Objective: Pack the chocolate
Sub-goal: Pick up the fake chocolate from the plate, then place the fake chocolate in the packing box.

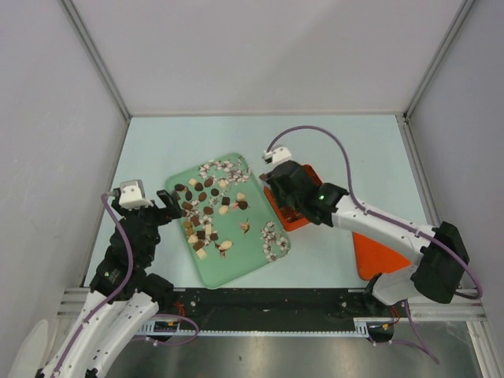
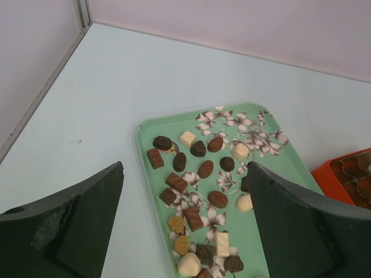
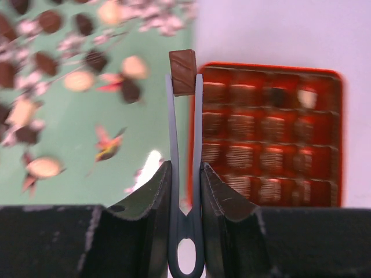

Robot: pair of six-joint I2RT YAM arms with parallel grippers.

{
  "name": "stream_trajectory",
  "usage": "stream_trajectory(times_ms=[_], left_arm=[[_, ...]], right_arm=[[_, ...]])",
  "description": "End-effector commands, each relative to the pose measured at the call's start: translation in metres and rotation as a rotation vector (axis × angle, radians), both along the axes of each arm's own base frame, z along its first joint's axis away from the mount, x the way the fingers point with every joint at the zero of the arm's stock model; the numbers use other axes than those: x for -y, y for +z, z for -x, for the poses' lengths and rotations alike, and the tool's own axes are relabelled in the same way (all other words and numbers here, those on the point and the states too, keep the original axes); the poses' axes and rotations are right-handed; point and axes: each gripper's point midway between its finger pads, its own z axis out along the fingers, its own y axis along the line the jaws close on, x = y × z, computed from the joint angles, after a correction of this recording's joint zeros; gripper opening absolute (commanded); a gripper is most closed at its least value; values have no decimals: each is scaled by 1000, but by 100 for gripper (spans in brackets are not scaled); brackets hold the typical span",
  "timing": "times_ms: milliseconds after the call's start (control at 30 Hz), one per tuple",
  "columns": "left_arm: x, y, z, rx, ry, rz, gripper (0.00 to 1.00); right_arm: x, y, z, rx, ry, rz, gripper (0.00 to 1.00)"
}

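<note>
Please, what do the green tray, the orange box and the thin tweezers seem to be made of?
The green tray: probably plastic or melamine, smooth, with a printed flower pattern. The orange box: likely thin moulded plastic, glossy, since its cells catch the light. The tweezers: grey-blue and matte, perhaps plastic or coated metal; I cannot tell which.

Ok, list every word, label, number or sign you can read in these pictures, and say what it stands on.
None: no view shows any readable text.
The green tray carries only a printed flower pattern, no lettering.
The orange box, the chocolate and the tweezers show no print, label or number.
</note>
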Motion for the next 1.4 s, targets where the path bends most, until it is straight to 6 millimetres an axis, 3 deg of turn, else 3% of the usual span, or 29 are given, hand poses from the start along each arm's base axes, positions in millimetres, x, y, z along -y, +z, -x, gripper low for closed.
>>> stream_trajectory(times_ms=[0,100,267,900,1200,1367], left_arm=[[0,3,0,14,-10,-11,92],[0,2,0,14,-12,-10,92],[0,3,0,15,-13,-10,92],[1,2,-1,14,-16,-12,92],[1,1,-2,9,-15,-14,92],[1,1,-2,6,-13,-16,92]], right_arm=[[51,7,-34,21,-123,-2,0],[70,3,-52,8,-171,-20,0],[79,-17,-68,-42,-194,-30,0],[72,-81,-70,-168,-172,-3,3],[73,-82,-73,-144,-172,-11,13],[74,-71,-73,-120,-183,-41,22]])
